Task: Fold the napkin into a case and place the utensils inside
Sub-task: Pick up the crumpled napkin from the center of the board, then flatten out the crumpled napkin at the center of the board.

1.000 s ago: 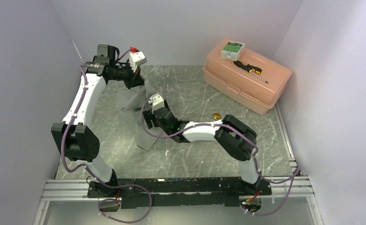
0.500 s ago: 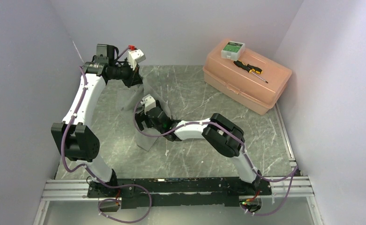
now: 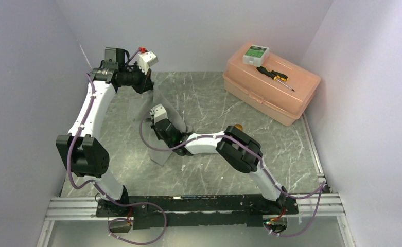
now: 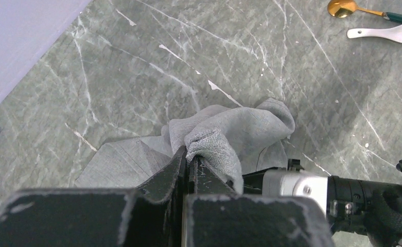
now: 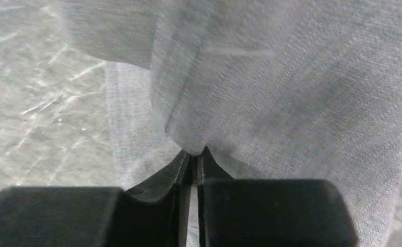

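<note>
1. Napkin (image 4: 245,126), a plain grey cloth, sits toward 10 o'clock of the table (image 3: 214,98), partly lifted and bunched, with its lower end trailing flat on the surface toward 7 o'clock
2. The left gripper (image 4: 188,154) is at the napkin's 12 o'clock end, jaws pressed together on a raised, crumpled corner of the cloth held above the table
3. The right gripper (image 5: 192,153) is low, at about 5 o'clock from the left one, its fingertips nipped onto a pucker of the napkin; fabric fills most of its wrist view
4. The gold spoon (image 4: 343,7) with a dark green handle and the white spoon (image 4: 389,33) lie just beside each other on bare table, at 3 o'clock from the right gripper and well apart from the napkin
5. A peach plastic box (image 3: 281,100) stands at 2 o'clock, lid down, with a black-and-yellow screwdriver (image 3: 273,76) and a small white-and-green case (image 3: 255,54) on top
6. The table is grey-green marble pattern with white veins; pale lilac walls (image 3: 198,31) close it in at 9, 12 and 3 o'clock
</note>
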You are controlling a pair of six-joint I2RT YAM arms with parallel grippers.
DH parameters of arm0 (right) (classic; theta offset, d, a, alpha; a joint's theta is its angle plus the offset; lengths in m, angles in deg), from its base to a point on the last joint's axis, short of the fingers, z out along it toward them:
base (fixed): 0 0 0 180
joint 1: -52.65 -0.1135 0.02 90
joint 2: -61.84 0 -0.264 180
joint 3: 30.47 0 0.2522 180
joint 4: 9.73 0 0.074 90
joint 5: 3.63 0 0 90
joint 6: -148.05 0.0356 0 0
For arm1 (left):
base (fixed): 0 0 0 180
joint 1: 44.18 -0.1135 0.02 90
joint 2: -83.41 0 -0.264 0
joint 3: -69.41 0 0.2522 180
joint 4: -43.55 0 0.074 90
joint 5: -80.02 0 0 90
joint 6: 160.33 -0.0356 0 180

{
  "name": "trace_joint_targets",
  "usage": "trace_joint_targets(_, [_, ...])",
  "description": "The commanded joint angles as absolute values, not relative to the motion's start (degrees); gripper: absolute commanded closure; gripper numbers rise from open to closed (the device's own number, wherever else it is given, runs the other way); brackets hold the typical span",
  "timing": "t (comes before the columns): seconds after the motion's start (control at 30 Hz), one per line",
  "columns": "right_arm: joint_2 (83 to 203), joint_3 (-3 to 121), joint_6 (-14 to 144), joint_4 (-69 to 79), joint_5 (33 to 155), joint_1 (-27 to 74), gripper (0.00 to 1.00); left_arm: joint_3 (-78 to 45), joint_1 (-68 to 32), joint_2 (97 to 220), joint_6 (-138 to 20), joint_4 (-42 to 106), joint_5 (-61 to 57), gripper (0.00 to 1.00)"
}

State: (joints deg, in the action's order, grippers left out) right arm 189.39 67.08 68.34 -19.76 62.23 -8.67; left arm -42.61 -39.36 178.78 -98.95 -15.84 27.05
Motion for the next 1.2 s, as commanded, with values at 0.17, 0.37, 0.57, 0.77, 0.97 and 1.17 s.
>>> trace_joint_targets(0.17, [174.6, 57.8, 65.8, -22.9, 57.5, -2.3, 1.0, -47.4, -42.2, 176.4, -95.9, -12.8, 25.2, 0.97])
trace_joint_targets(0.37, [163.6, 53.3, 61.3, -22.6, 57.0, 2.8, 1.0, -49.0, -43.8, 174.2, -97.4, -10.9, 22.9, 0.97])
trace_joint_targets(0.57, [156.6, 53.8, 59.3, -19.0, 60.6, 6.4, 1.0, -51.6, -43.9, 172.7, -101.0, -11.8, 22.2, 0.98])
trace_joint_targets(0.77, [151.2, 50.1, 59.5, -15.6, 64.5, 5.5, 1.0, -47.8, -43.9, 168.4, -104.4, -12.9, 22.2, 0.97])
trace_joint_targets(0.97, [146.7, 51.3, 58.5, -10.0, 66.8, 6.5, 1.0, -43.0, -43.9, 166.1, -108.6, -10.8, 17.5, 0.97])
trace_joint_targets(1.17, [158.6, 71.1, 55.6, -2.6, 71.1, 13.6, 1.0, -43.5, -43.9, 171.9, -107.5, 2.5, 11.9, 0.97])
